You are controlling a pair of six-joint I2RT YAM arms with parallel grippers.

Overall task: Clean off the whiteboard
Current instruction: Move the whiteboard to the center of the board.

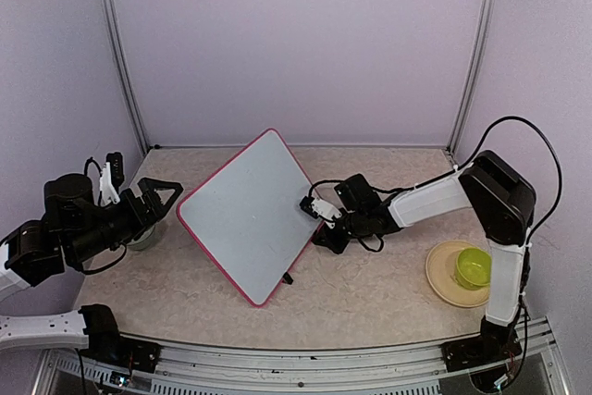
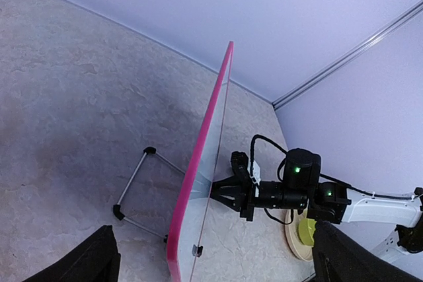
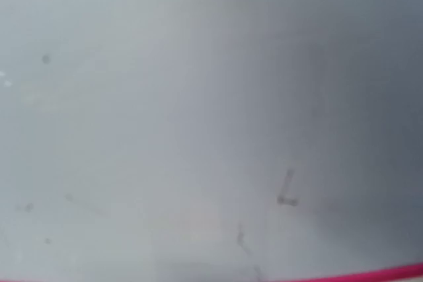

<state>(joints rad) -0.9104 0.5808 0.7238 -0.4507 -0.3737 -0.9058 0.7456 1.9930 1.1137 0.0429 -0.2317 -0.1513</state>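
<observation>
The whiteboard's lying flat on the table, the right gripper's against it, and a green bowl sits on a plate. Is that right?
No. The whiteboard isn't flat: it stands tilted on its wire stand, as the left wrist view shows. The right gripper against it and the green bowl on the plate are correct.

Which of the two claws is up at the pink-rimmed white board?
The right gripper, shut at one edge of the pink-rimmed whiteboard; the left gripper hangs open, clear of it.

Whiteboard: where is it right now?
Top view: the whiteboard stands tilted at the middle of the table, the right gripper at its right edge, the left gripper just off its left corner.
</observation>
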